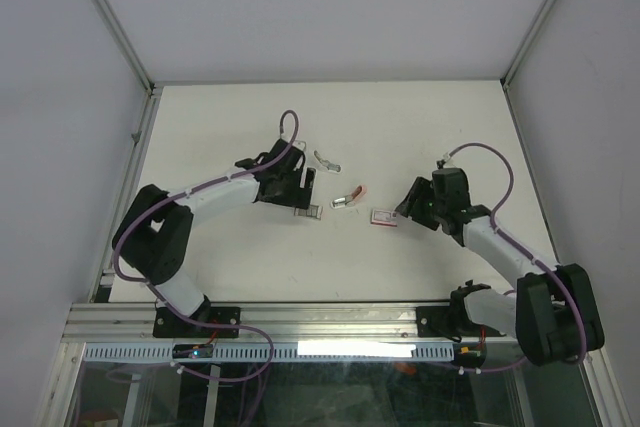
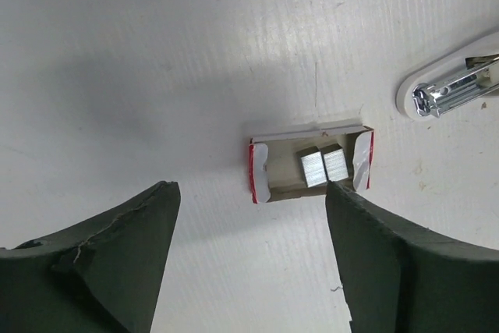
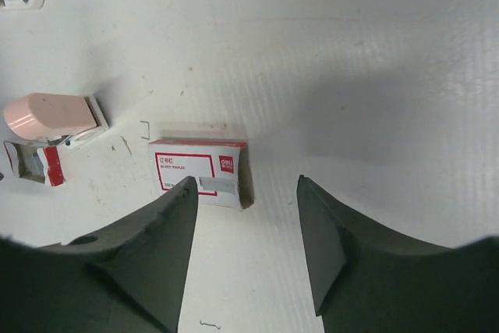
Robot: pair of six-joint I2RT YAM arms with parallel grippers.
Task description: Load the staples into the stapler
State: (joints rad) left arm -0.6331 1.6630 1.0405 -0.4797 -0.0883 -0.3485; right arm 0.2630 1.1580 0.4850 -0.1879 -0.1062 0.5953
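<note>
Since both jaws stand released & empty, w/ the left gripper (image 2: 251, 220) poised at the staple tray (image 2: 282, 175) at frame centre and the stapler (image 3: 54, 115) mid-left in the right wrist view, lower straight, pinch one staple strip (image 2: 313, 169) lightly, don't crush.

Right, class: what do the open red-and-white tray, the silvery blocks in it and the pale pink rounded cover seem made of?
The open red-and-white tray: likely thin cardboard, matte, with brown inside and folded flaps. The silvery blocks: probably metal staples, shiny and finely ribbed. The pale pink rounded cover: seemingly smooth moulded plastic, soft sheen.
</note>
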